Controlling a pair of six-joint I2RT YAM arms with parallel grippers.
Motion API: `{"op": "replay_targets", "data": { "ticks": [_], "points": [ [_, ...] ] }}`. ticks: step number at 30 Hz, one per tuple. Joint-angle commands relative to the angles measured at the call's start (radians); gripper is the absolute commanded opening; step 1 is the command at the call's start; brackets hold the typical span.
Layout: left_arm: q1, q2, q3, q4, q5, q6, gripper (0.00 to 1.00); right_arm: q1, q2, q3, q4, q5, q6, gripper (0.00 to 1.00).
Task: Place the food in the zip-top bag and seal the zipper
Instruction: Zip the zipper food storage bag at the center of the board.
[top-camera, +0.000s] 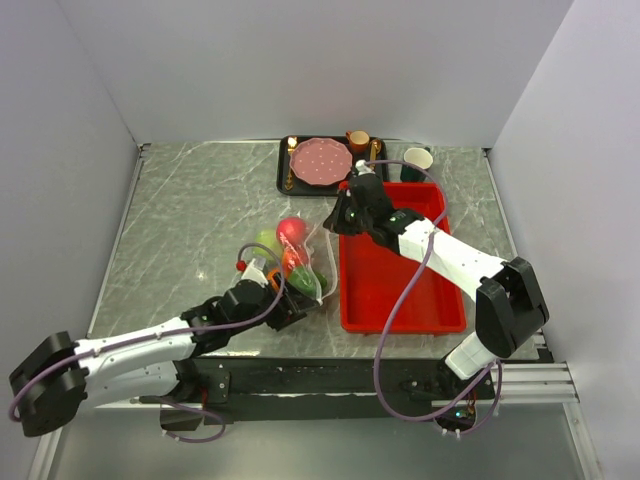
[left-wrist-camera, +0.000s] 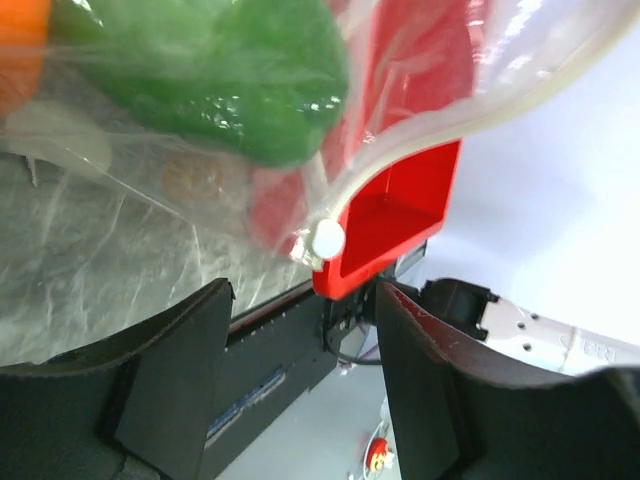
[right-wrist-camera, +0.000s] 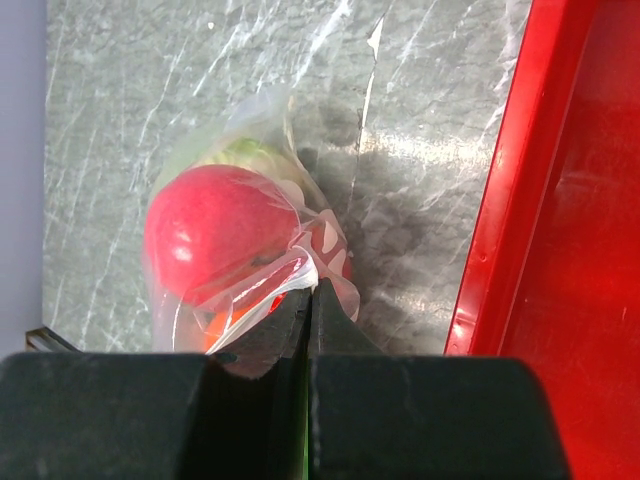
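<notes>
The clear zip-top bag (top-camera: 308, 250) lies on the marble table left of the red tray, with the food inside: red apple (top-camera: 291, 230), pale cabbage (top-camera: 265, 242), green pepper (top-camera: 303, 281). My right gripper (top-camera: 338, 218) is shut on the bag's far end; in the right wrist view it (right-wrist-camera: 311, 288) pinches the white zipper strip (right-wrist-camera: 300, 272) beside the apple (right-wrist-camera: 215, 235). My left gripper (top-camera: 293, 306) is at the bag's near end. In the left wrist view it (left-wrist-camera: 305, 293) is open, just below the zipper (left-wrist-camera: 480, 108) and its white slider (left-wrist-camera: 327, 238); the pepper (left-wrist-camera: 230, 70) shows through the plastic.
A red tray (top-camera: 400, 290) sits right of the bag, its corner close to the left gripper (left-wrist-camera: 390, 225). A black tray (top-camera: 283, 175) with a pink plate (top-camera: 320, 160) stands at the back, with a dark green cup (top-camera: 417, 160) and an orange cup (top-camera: 357, 140) nearby.
</notes>
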Motion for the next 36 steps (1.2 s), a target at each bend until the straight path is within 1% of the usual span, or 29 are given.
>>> {"op": "replay_targets", "data": {
  "ticks": [1,3,4,7,11,17,20,22,26,29,36],
  "points": [
    [-0.049,0.077,0.007,0.122,-0.093,-0.048,0.63,-0.007,-0.046,0.011,0.056,0.001,0.024,0.00],
    [-0.069,0.098,0.010,0.114,-0.112,-0.063,0.62,-0.009,-0.054,0.011,0.053,-0.003,0.026,0.00],
    [-0.088,0.096,0.006,0.111,-0.142,-0.089,0.58,-0.009,-0.057,0.008,0.054,-0.008,0.029,0.00],
    [-0.130,0.064,-0.017,0.104,-0.217,-0.129,0.57,-0.009,-0.066,-0.004,0.067,-0.022,0.033,0.00],
    [-0.139,0.039,-0.047,0.131,-0.274,-0.158,0.58,-0.007,-0.080,-0.024,0.068,-0.020,0.033,0.00],
    [-0.144,0.009,-0.062,0.078,-0.351,-0.215,0.58,-0.009,-0.109,-0.053,0.074,-0.014,0.039,0.00],
    [-0.144,0.003,-0.073,0.096,-0.385,-0.221,0.57,-0.007,-0.129,-0.064,0.076,-0.014,0.044,0.00],
    [-0.144,-0.002,-0.065,0.076,-0.415,-0.230,0.57,-0.009,-0.130,-0.067,0.077,-0.014,0.044,0.00],
    [-0.144,-0.016,-0.094,0.110,-0.440,-0.243,0.56,-0.009,-0.133,-0.068,0.074,-0.025,0.042,0.00],
    [-0.144,0.005,-0.076,0.085,-0.441,-0.246,0.56,-0.009,-0.140,-0.068,0.070,-0.028,0.044,0.00],
    [-0.144,0.033,-0.073,0.105,-0.448,-0.246,0.50,-0.009,-0.163,-0.087,0.082,-0.049,0.058,0.00]
  ]
}}
